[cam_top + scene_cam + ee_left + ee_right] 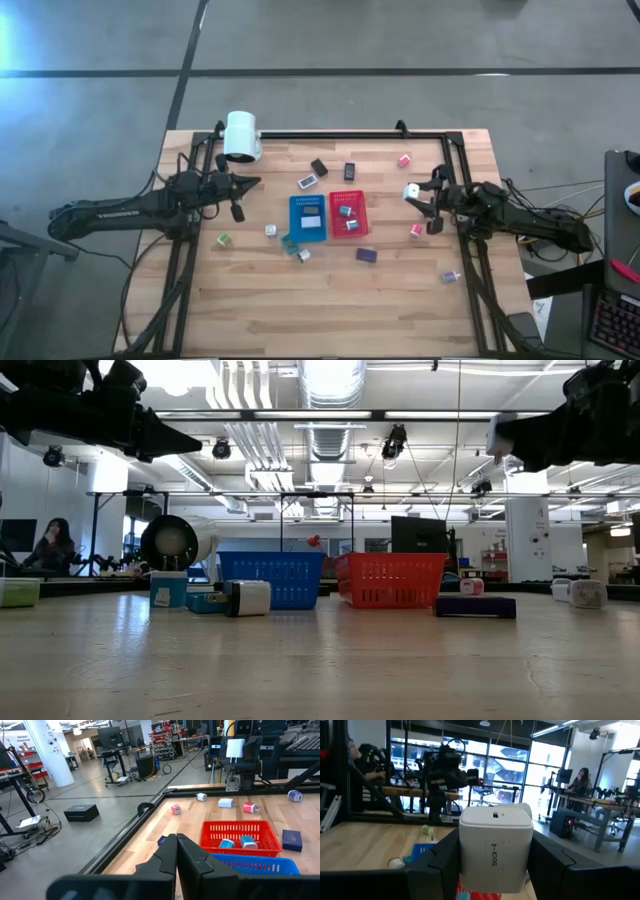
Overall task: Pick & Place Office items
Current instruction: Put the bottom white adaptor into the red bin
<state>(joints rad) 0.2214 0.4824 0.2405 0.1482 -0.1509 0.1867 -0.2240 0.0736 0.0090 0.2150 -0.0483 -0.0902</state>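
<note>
From overhead, the red basket (349, 212) sat mid-table, touching the blue basket (308, 217) on its left-arm side. The right gripper (414, 193) hung off the red basket's right-arm side, clamped on a white block (410, 191), with bare wood between it and the basket. The left gripper (252, 181) was well out past the blue basket, jaws pinched shut on nothing, close to the white lamp head (242, 136) at the back rail. Loose items ringed the baskets: a pink block (404, 159) near the far edge, another pink one (416, 230) just under the right gripper, a dark blue block (367, 255) toward the near side, a green block (224, 240) out toward the left arm. The near half of the table was wide open.

Low view: the red basket (391, 580) and blue basket (272, 579) stood side by side, the dark blue block (476, 606) lay in front and to the side of the red one, and both arms hung high above the tabletop.

Left wrist view: closed fingers (168, 857) pointed at the red basket (239, 838), which had two small teal-blue items (227, 843) inside.

Right wrist view: the white block (495, 849), labelled "block-4", was squeezed between the fingers (441, 862), with the blue basket (423, 851) peeking past it.
</note>
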